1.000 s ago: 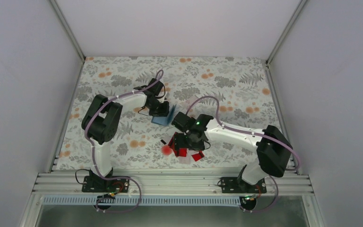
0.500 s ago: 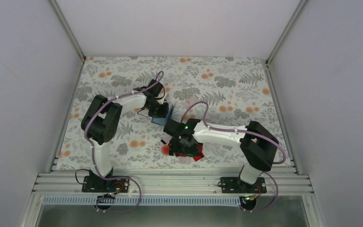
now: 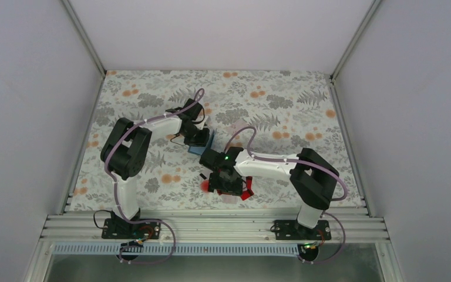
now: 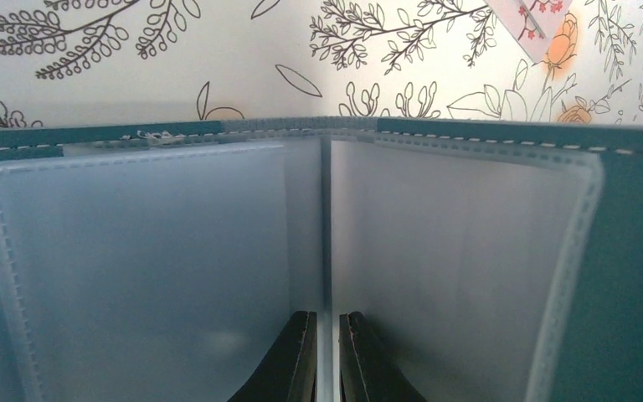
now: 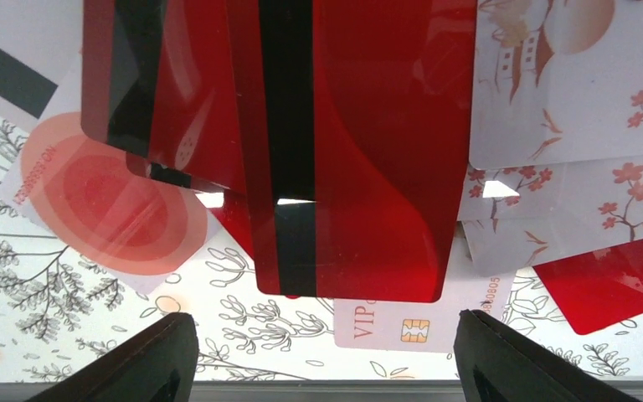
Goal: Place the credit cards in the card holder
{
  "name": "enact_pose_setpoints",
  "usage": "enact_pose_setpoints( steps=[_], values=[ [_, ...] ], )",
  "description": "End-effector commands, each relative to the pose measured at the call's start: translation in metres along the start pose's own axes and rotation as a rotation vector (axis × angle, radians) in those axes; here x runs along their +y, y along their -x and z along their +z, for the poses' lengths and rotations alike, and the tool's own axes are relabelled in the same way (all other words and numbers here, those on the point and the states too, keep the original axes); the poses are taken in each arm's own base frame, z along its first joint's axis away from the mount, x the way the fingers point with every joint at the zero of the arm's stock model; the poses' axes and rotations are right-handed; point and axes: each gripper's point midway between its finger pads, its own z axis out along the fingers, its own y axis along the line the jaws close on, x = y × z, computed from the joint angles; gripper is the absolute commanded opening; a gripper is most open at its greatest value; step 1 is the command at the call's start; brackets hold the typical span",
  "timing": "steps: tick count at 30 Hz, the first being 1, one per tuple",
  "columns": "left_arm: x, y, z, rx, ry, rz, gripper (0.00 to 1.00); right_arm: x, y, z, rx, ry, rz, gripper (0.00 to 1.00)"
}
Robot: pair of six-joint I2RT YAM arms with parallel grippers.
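Observation:
The teal card holder [image 3: 203, 149] lies open mid-table. In the left wrist view its frosted clear sleeves [image 4: 159, 260] fill the frame inside the teal cover [image 4: 632, 276]. My left gripper [image 3: 198, 136] [image 4: 327, 356] is shut on a thin clear leaf at the holder's fold. The credit cards lie in an overlapping pile [image 3: 245, 193]: red cards with black stripes [image 5: 368, 151], white floral cards [image 5: 569, 84], a white VIP chip card [image 5: 402, 322] and a pale card with a pink disc [image 5: 105, 197]. My right gripper [image 3: 225, 180] [image 5: 326, 360] is open and empty, right over the pile's near edge.
The round pink disc [image 3: 206, 186] and a black stripe are printed on pale cards at the left of the pile. The floral tablecloth [image 3: 152, 100] covers the table. The grey walls close it in on three sides. The metal rail [image 3: 211, 226] runs along the near edge.
My right arm has folded and its gripper has moved left and down over the card pile. The left gripper and the card holder have stayed in place.

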Motion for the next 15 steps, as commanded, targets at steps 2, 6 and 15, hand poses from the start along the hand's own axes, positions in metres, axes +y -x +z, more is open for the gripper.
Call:
enact_pose_setpoints(
  steps=[2,6,15],
  values=[
    [-0.008,0.01,-0.015,-0.034,-0.012,0.033,0.1,0.003,0.003,0.007,-0.019,-0.021,0.025,0.77],
    [-0.008,0.01,-0.017,-0.034,-0.011,0.037,0.1,0.002,0.004,0.01,-0.024,-0.029,0.025,0.77],
    [-0.009,0.01,-0.022,-0.04,-0.012,0.039,0.1,-0.002,0.008,0.018,-0.021,-0.06,0.021,0.75]
  ],
)
